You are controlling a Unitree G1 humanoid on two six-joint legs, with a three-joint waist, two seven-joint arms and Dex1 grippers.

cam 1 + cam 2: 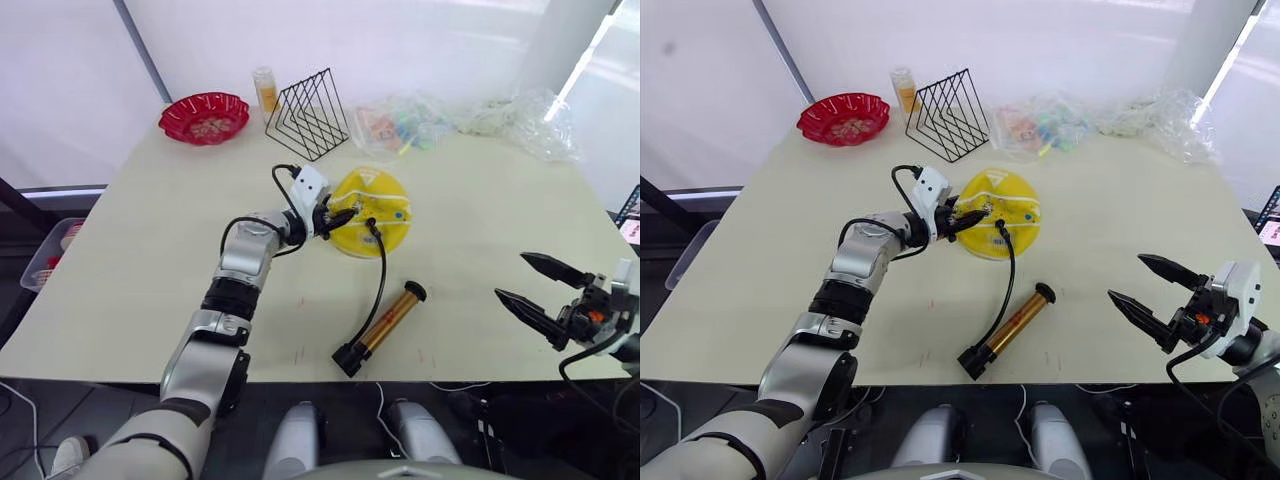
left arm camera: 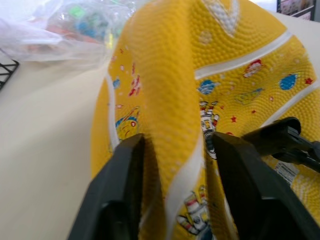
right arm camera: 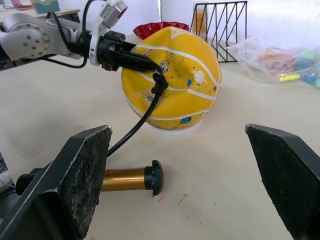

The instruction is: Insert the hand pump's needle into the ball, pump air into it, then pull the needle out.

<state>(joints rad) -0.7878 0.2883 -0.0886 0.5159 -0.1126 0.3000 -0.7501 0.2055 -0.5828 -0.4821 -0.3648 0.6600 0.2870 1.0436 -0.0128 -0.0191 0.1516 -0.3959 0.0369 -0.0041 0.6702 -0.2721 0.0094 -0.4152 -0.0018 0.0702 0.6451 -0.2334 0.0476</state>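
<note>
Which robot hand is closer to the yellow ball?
Left. The left gripper pinches a fold of the ball; the right gripper hangs open, far off past the hand pump.

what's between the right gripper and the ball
In the right wrist view, bare table lies between the open right gripper and the ball; the hand pump lies just off to one side, its hose running up to the ball.

The ball (image 1: 372, 210) sits mid-bench (image 1: 150, 250), with the left tool (image 1: 335, 218) pinching a fold on its left side. The hand pump (image 1: 380, 328) lies nearer the front edge, its hose (image 1: 381, 270) running back up to the ball. Behind stand a wire rack (image 1: 307, 115), a bowl (image 1: 204, 117) to its left, and plastic bags (image 1: 470, 120) to the right. The right tool (image 1: 530, 290) hangs over the bench near the right edge.
</note>
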